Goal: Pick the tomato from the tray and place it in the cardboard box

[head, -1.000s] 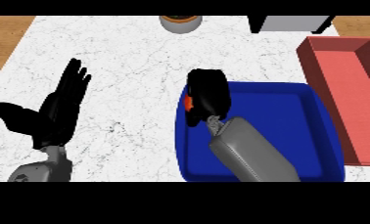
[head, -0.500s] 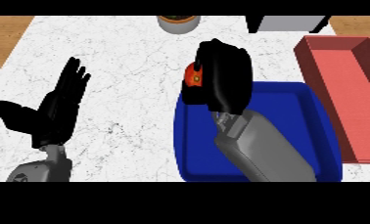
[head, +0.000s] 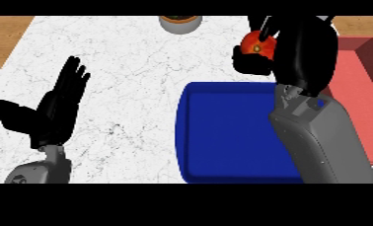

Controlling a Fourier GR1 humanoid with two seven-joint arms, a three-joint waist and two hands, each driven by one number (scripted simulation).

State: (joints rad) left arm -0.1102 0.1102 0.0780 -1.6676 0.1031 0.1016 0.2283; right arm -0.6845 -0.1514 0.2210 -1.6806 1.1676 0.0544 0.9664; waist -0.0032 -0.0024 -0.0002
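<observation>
A red tomato [head: 259, 44] is held in my right hand [head: 300, 52], whose fingers and thumb curl round it. The hand is raised above the counter, beyond the far edge of the blue tray [head: 226, 136] and just left of the reddish cardboard box [head: 355, 72] at the right edge. Most of the tomato is visible in the hand. The tray shows nothing inside it. My left hand [head: 58, 104] rests open, fingers up, at the left over the white counter.
A small round bowl [head: 179, 22] stands at the counter's far edge, in the middle. A dark object at the top right is mostly hidden behind my right hand. Wooden floor shows past the counter's left edge.
My right hand has lifted the tomato out of the tray and carried it away from me and to the right, toward the box. The left hand has not moved.
</observation>
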